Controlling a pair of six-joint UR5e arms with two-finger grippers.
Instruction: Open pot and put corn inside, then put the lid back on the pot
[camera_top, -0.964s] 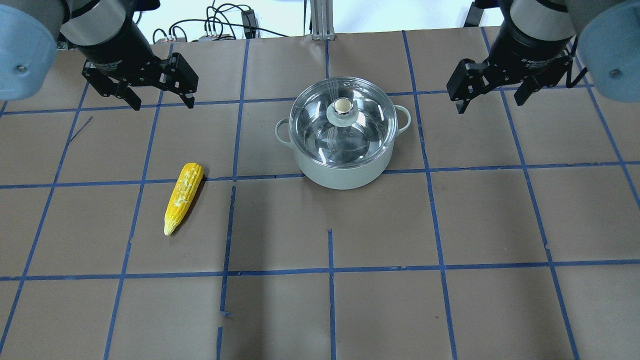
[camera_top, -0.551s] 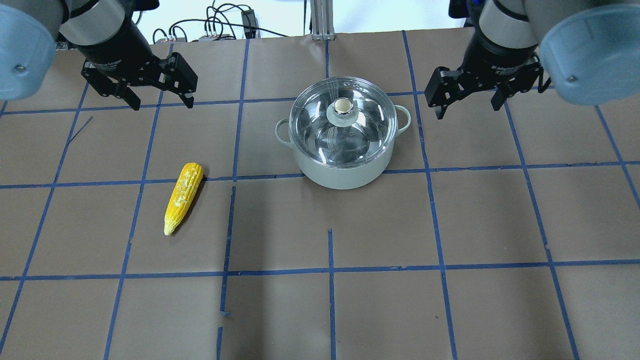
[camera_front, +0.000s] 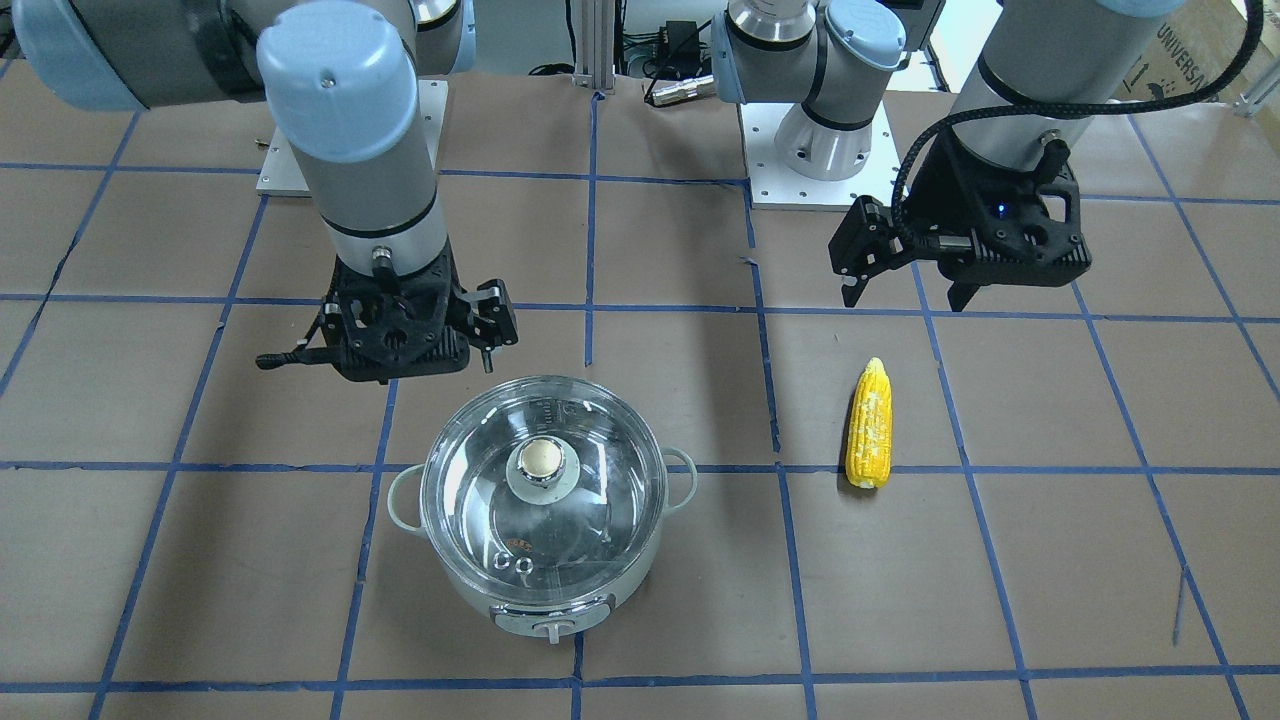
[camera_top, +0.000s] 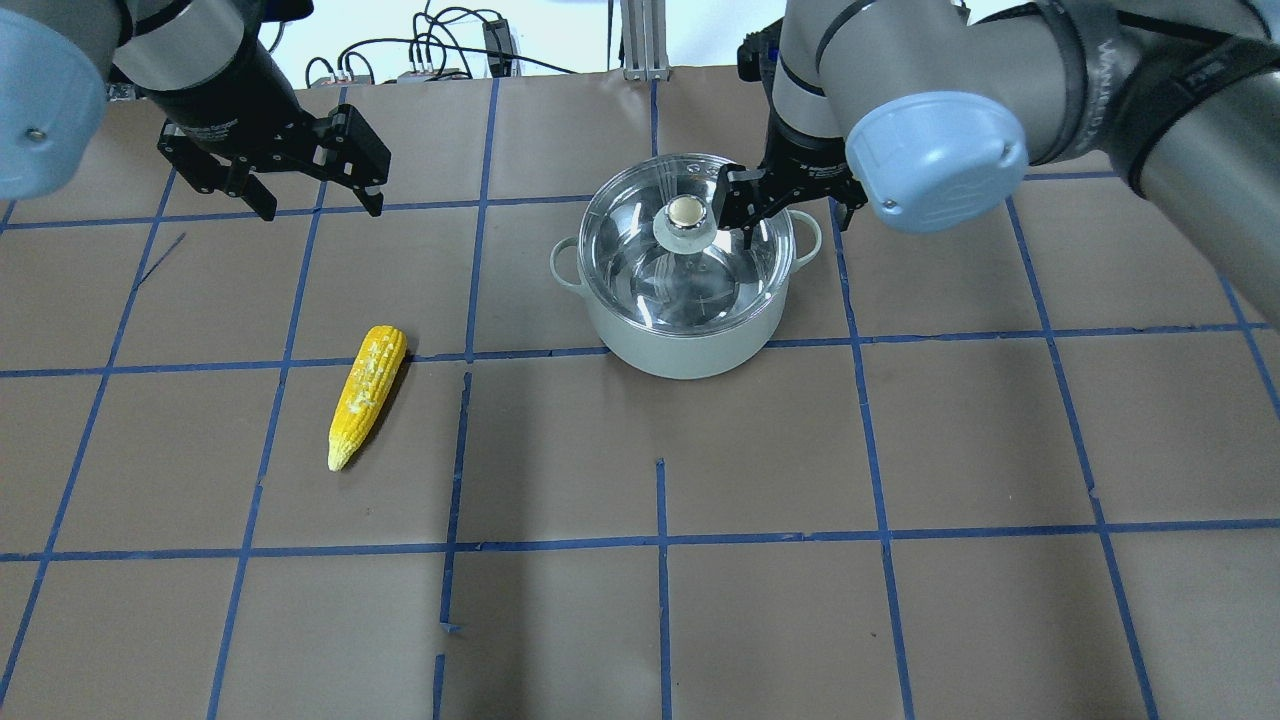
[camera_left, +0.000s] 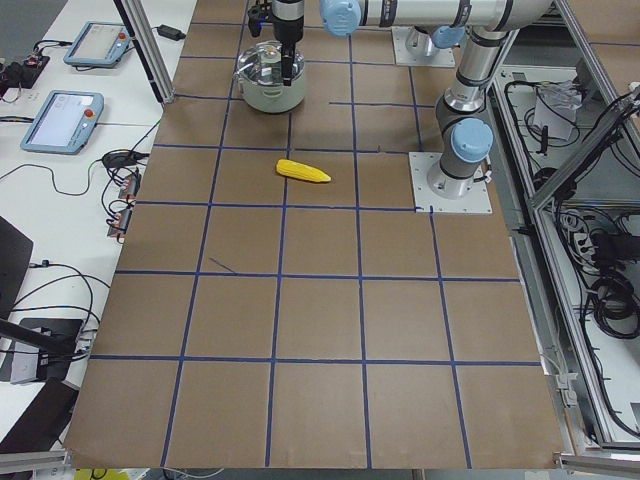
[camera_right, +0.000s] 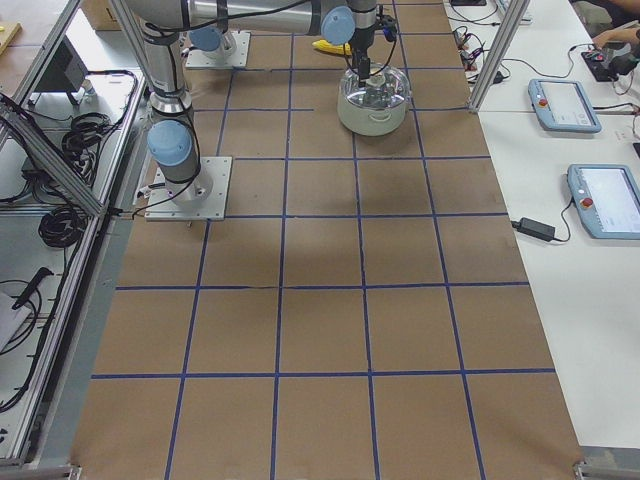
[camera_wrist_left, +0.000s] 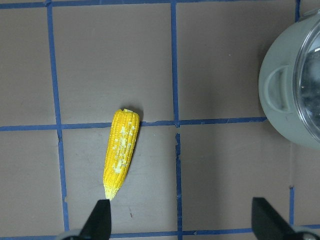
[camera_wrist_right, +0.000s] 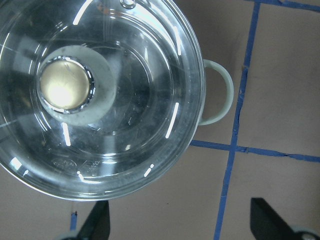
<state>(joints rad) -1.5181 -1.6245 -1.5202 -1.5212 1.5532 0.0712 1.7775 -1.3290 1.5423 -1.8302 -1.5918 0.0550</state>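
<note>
Both stand spread, empty: your right pincer (camera_wrist_right: 180, 222) hangs over the lid (camera_top: 650, 270), just right of its knob (camera_top: 685, 211), likely to uncover the pot (camera_top: 680, 355) first; left pincer (camera_top: 320, 198) hovers by the corn (camera_top: 366, 395) on the bench (camera_top: 900, 450), well left.

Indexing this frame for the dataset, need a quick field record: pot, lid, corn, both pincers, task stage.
pot: pale round steel pot with loop handles, upright on brown papered table
lid: round clear glass lid, beige-topped knob, seated on pot
corn: yellow corn cob, lying on table, apart from pot, untouched
left pincer: open, empty, above table, clear of corn
right pincer: open, empty, near lid's rim, not centred on knob
task stage: pot not yet opened
</note>
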